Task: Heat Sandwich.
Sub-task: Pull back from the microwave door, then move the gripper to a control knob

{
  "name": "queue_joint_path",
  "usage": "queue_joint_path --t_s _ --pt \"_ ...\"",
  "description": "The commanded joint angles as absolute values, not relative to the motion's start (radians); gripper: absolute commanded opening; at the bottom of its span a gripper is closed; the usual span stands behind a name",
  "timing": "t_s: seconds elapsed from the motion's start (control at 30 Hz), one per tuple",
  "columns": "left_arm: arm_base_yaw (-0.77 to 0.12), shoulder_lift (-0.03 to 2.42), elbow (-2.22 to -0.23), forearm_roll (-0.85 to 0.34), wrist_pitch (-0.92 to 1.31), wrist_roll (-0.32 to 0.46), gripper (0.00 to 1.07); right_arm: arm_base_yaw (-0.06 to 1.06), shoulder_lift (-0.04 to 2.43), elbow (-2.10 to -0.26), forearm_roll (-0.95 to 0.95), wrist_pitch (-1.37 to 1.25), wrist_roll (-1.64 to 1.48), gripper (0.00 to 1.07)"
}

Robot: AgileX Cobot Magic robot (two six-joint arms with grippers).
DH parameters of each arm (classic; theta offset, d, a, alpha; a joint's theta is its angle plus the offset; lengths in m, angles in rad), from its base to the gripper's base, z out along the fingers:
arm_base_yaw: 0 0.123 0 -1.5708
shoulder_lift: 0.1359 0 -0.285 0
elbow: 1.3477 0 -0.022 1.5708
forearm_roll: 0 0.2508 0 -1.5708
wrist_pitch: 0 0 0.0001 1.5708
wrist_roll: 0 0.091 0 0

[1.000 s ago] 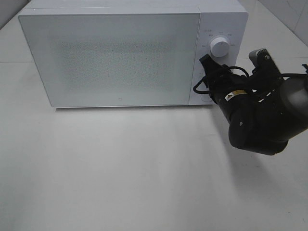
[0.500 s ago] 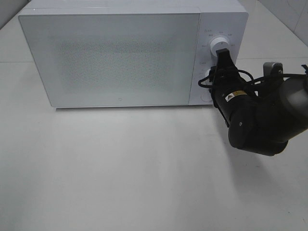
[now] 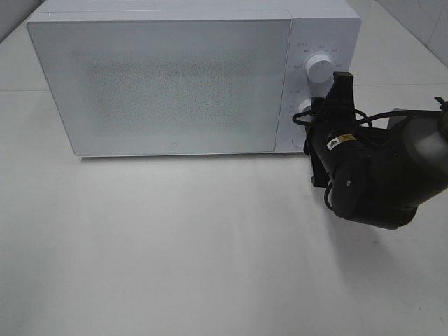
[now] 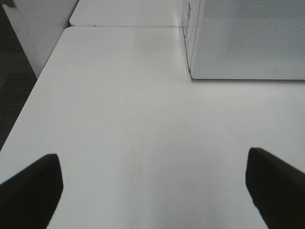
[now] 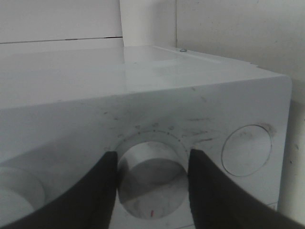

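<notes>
Rolled round since a second ago, the right claw [image 5: 152,187] now has its black body standing upright before the control strip of the microwave [image 3: 175,84], where it earlier lay nearly level. The upper knob [image 3: 320,68], partly covered half a second back, shows whole again. The claw's two fingers [image 5: 90,191] press on opposite sides of the lower knob [image 3: 303,110] (the right wrist view shows a small red mark on its face), so the claw is clamped on that knob, its jaws partway apart. Just beside that knob, on the side away from the upper one, sits a flat round button [image 5: 246,149]. The right arm [image 3: 381,175] reaches in from the right. The microwave stands at the far side of the white tabletop [image 3: 175,252], controls on its right end, and its frosted door [image 3: 161,133] is closed. The sandwich shows in no view, so I cannot tell where it lies. The left claw [image 4: 155,188] hangs over the tabletop, nearer than the microwave's left corner, its dark fingertips [image 4: 33,191] wide apart and holding nothing.
</notes>
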State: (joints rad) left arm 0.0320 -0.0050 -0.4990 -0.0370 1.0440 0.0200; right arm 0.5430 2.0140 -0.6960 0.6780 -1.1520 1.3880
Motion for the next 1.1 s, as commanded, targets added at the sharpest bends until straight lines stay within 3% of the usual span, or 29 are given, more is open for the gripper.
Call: queue_joint_path --t_s 0.03,0.67,0.9,1.03,1.1 --pt "0.037 -0.031 -0.495 -0.037 1.035 0.02 0.98 0.534 2.002 -0.7 0.72 -1.251 1.414 0.13" --pt "0.037 -0.031 -0.495 -0.037 1.035 0.02 0.98 0.534 2.002 -0.7 0.713 -1.268 1.36 0.24" --pt "0.037 -0.031 -0.495 -0.037 1.035 0.02 0.98 0.534 2.002 -0.7 0.712 -1.269 1.36 0.42" --pt "0.037 -0.031 -0.495 -0.037 1.035 0.02 0.98 0.534 2.002 -0.7 0.712 -1.314 1.337 0.65" --pt "0.037 -0.031 -0.495 -0.037 1.035 0.02 0.98 0.534 2.002 -0.7 0.712 -1.317 1.337 0.7"
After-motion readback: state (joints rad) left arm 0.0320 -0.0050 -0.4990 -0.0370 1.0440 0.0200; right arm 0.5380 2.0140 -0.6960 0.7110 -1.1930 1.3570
